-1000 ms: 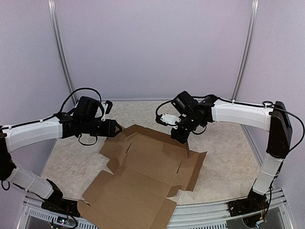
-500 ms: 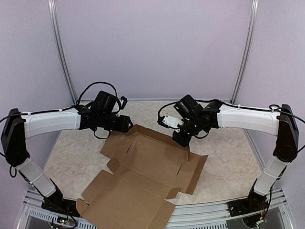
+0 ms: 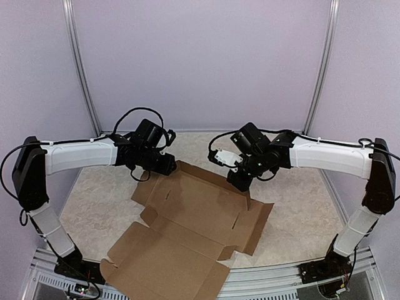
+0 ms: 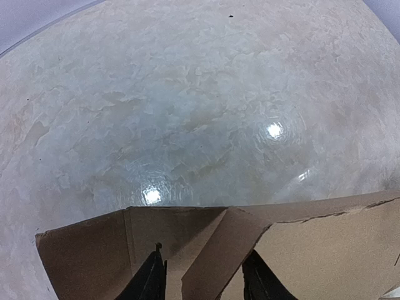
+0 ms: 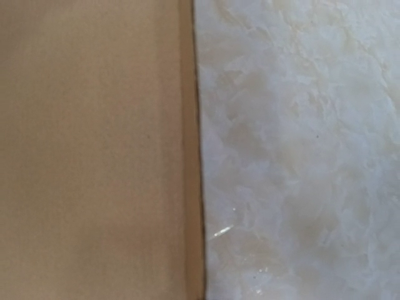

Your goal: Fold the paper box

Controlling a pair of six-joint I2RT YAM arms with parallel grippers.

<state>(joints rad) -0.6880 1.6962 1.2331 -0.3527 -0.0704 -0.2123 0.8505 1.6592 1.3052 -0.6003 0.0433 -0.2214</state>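
Brown die-cut cardboard paper box (image 3: pixel 187 231) lay mostly flat on the marbled desk (image 3: pixel 294 206). Left end effector (image 4: pixel 205 265) was spread astride a raised corner flap (image 4: pixel 215 240); whether the right end effector (image 3: pixel 240 180) was spread or closed could not be told. Nearly all folding was outstanding.

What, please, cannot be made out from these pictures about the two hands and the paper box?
Left hand: in the left wrist view, the bottom edge cuts its fingers, so pinching or merely straddling the paper box flap is unclear.
Right hand: its fingers miss the right wrist view; from above they are too small and dark.
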